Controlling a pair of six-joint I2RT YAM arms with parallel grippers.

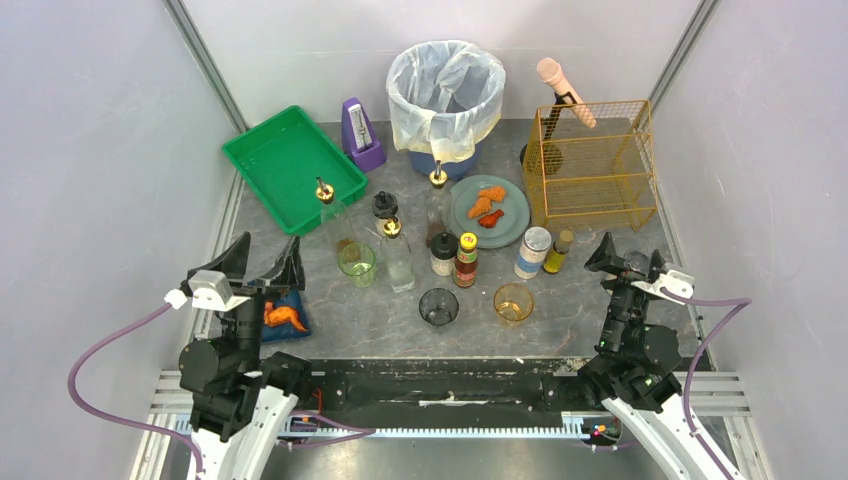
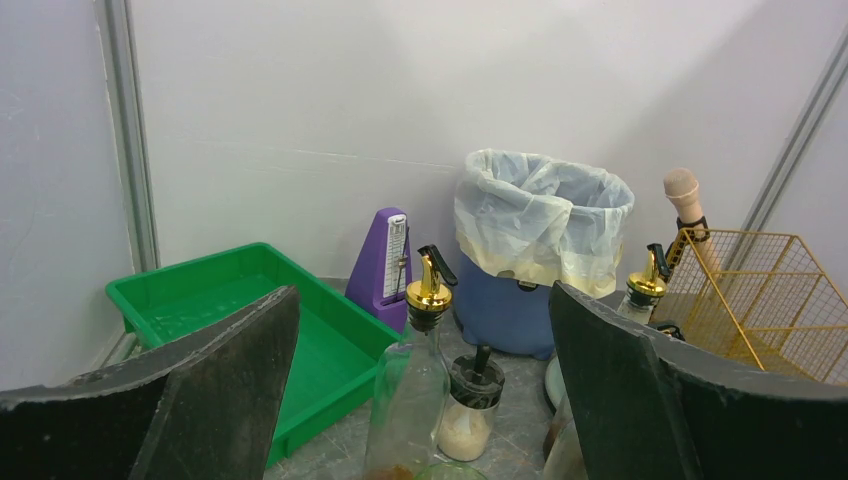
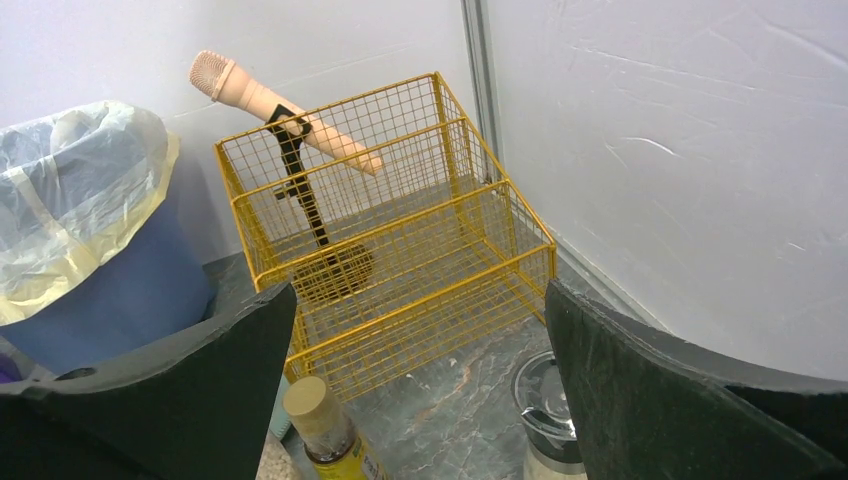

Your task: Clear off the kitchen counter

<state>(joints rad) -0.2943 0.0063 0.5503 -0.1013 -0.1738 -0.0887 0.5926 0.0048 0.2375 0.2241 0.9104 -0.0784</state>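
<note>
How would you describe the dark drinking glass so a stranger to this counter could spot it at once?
Find the blue bin with its pale liner at the back of the kitchen counter, then come straight forward past the red sauce bottle. Two short glasses stand nearest the front edge; the dark glass is the left one, smoky grey beside the amber glass.

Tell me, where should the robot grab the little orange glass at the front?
Probably by its rim, from straight above. The amber glass stands upright with its mouth open, so one finger could go inside and one outside. The right gripper is nearest and open.
</note>
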